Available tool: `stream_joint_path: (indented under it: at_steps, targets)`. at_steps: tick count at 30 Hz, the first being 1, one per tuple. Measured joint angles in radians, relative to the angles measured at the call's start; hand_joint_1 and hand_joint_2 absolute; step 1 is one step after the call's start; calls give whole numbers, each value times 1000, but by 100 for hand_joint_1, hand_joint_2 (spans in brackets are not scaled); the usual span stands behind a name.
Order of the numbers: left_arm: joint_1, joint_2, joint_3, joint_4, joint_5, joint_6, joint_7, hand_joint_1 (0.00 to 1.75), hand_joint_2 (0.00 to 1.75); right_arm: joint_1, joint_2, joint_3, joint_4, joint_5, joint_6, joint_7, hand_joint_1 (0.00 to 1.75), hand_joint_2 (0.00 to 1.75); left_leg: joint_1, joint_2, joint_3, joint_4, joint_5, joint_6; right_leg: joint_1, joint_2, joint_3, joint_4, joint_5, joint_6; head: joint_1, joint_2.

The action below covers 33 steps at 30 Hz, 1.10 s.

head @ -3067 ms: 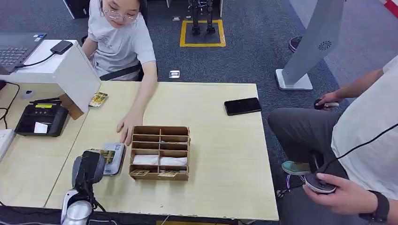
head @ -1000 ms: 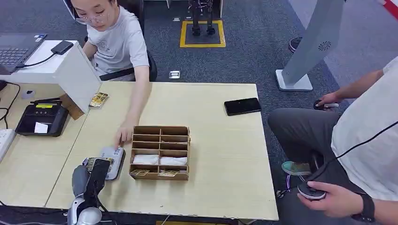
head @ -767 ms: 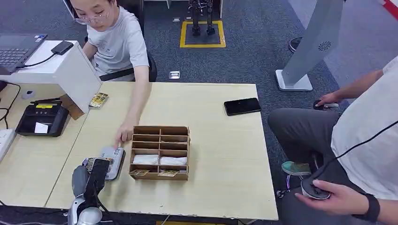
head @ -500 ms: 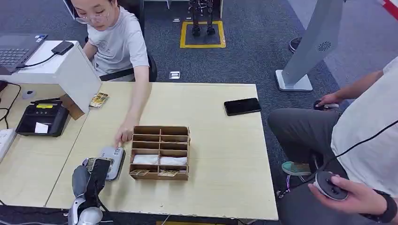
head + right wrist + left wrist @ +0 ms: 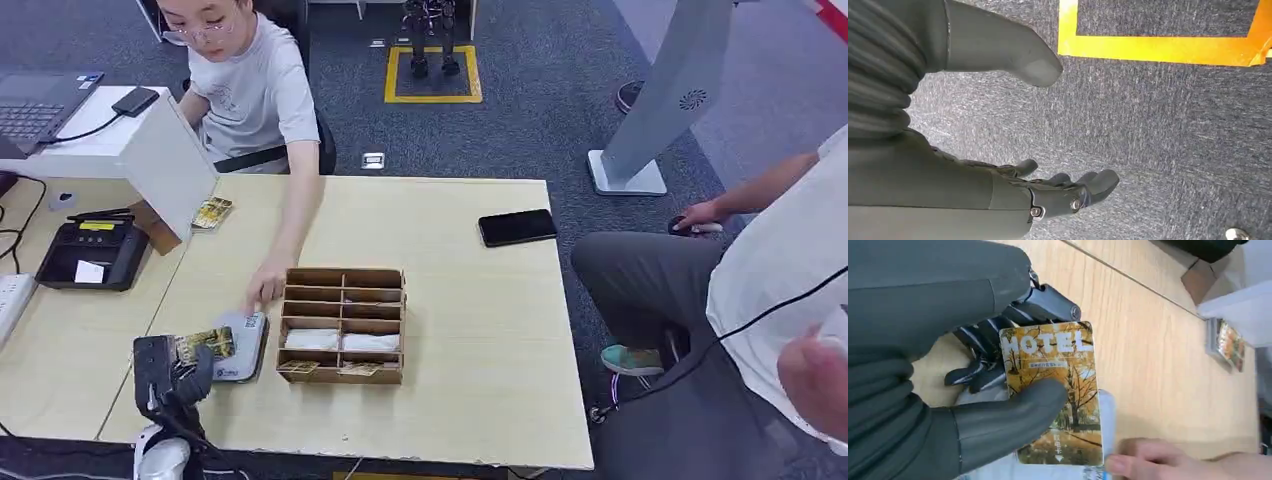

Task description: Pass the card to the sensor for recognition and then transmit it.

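Observation:
My left hand (image 5: pixel 170 372) pinches a hotel card (image 5: pixel 204 345) with an autumn-tree print near the table's front left edge. The left wrist view shows the card (image 5: pixel 1055 390) clamped between the thumb and the dark fingers (image 5: pixel 983 365). The card hovers just over a white card sensor (image 5: pixel 243 344) lying left of the wooden organizer. A person's hand (image 5: pixel 264 289) rests on the sensor's far end, its fingertip (image 5: pixel 1143 464) beside the card. My right hand (image 5: pixel 1013 190) hangs over grey carpet with its fingers apart and nothing in it.
A wooden compartment organizer (image 5: pixel 342 325) with cards stands mid-table. A black phone (image 5: pixel 517 227) lies at the far right. A black terminal (image 5: pixel 89 253) and white box (image 5: pixel 140 140) sit left, a stack of cards (image 5: pixel 211 212) beside them. A second person (image 5: pixel 760 300) sits at the right.
My left hand has turned the card slightly above the sensor, drawing back toward the table's front edge. The seated person's hand stays on the sensor.

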Motion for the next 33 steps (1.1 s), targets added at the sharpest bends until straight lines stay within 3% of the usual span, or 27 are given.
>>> stream_joint_path:
  at_steps: [13, 16, 21, 26, 28, 33]
  targets:
    - [2, 8, 11, -70, 17, -6, 0, 175, 175, 0, 0, 0, 0, 0, 0, -1, 0, 175, 0, 0, -3, 0, 0, 0, 0, 0, -3, 0, 0, 0, 0, 0]
    - [-1, 17, 12, -81, 47, -5, -25, 175, 175, 0, 0, 0, 0, 1, 0, -1, 0, 175, 0, 0, -3, 0, 0, 0, 0, 0, -3, 0, 0, 0, 0, 0]
    - [-66, 88, 16, -152, 207, -68, 16, 175, 175, -1, 0, 1, 0, 3, 1, 3, 0, 175, 1, 0, -3, 0, 1, 0, 0, 0, -3, 1, 0, 0, 0, 0]
    - [-196, 180, 39, -180, 231, -32, 45, 175, 175, -5, 0, 5, 0, 16, 4, -2, 0, 175, 1, 0, -3, 0, 2, -2, 0, 0, -3, 2, 1, -1, 0, 0]
    - [-243, 202, 43, -180, 155, 36, -2, 175, 175, -7, 0, 8, 1, 22, 8, 8, 0, 175, 1, 0, -3, 0, 2, -2, 0, 0, -3, 2, 1, -1, 0, 0]
    - [-287, 229, 40, -179, -190, 221, -95, 175, 175, -13, 0, 23, 3, 35, 25, 8, 0, 175, 0, 1, -2, 0, 2, -2, 0, 2, -4, 2, 1, -1, 0, 0]
